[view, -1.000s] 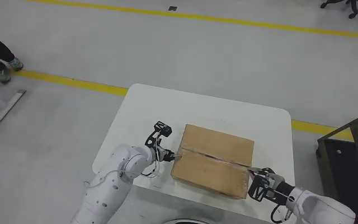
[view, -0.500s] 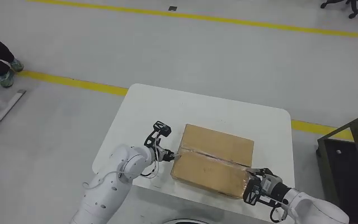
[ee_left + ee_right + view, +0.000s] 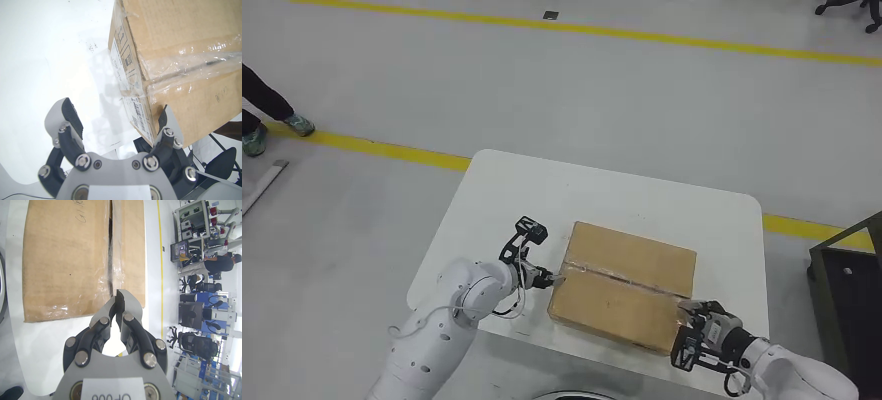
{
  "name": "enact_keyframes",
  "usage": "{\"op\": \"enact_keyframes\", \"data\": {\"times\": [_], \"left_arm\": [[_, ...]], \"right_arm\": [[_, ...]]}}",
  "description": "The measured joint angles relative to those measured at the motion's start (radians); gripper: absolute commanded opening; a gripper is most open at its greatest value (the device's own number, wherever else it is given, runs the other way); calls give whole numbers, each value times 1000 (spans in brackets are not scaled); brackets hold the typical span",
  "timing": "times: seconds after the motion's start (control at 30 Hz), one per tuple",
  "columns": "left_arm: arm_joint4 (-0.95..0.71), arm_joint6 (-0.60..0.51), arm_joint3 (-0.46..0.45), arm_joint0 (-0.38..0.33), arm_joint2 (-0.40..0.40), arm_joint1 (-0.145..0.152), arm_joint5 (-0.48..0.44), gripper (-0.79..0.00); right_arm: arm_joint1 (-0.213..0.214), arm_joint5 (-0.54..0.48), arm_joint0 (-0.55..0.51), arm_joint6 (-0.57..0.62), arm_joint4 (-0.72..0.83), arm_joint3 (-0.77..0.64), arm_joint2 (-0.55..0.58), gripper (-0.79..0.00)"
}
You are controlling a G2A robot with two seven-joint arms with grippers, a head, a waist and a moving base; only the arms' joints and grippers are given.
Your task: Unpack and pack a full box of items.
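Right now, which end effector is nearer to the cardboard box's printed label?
Left: left end effector sits beside the label; right end effector is at the cardboard box's opposite end.

Left gripper (image 3: 115, 111) is open, its 2 fingers (image 3: 72, 117) spread wide with black ribbed pads. One pad sits over the white counter (image 3: 47, 47); the other is right at the near corner of the cardboard box (image 3: 179, 37), contact unclear. Wrinkled clear tape (image 3: 189, 66) runs along the box's top seam and down its end face. White printed labels (image 3: 136, 111) are on that end face. There is a handwritten mark (image 3: 220, 94) on top.
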Motion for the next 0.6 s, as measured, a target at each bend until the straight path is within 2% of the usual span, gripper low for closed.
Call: {"op": "enact_keyframes", "data": {"times": [0.33, 0.6], "left_arm": [[-7, 3, 7, -4, 3, 2, -1, 0], [-11, 8, 15, -11, 8, 3, -5, 0]], "right_arm": [[-5, 99, -8, -31, 2, -72, 37, -785], [3, 169, -16, -114, -287, -44, -20, -785]]}}
